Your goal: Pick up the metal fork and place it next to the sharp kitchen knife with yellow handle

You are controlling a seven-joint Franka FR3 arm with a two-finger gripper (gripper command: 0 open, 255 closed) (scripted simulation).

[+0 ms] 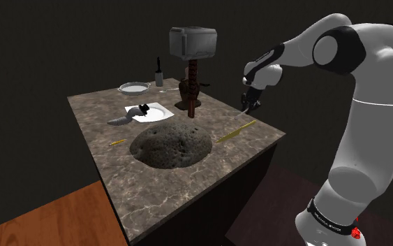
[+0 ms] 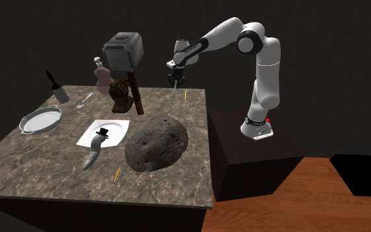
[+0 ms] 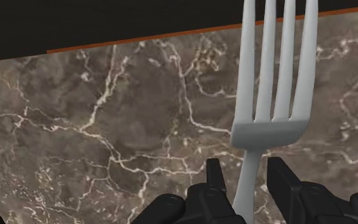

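While poised above the marbled surface (image 3: 107, 127), grips the grey fork (image 3: 269, 127) by its handle in the clenched pincer (image 3: 244, 175), with tines outward. Hangs clear of the surface by its edge, near the yellow-handled knife (image 1: 236, 131) lying flat.

- The shoulder and second exterior views are dimly lit, with darkness beyond the table (image 1: 188, 185).
- The white arm (image 1: 369, 105) is rendered brightest, lit apparently from above.
- In the wrist view, the fork (image 3: 269, 127) is evenly lit, its handle faintly shaded.
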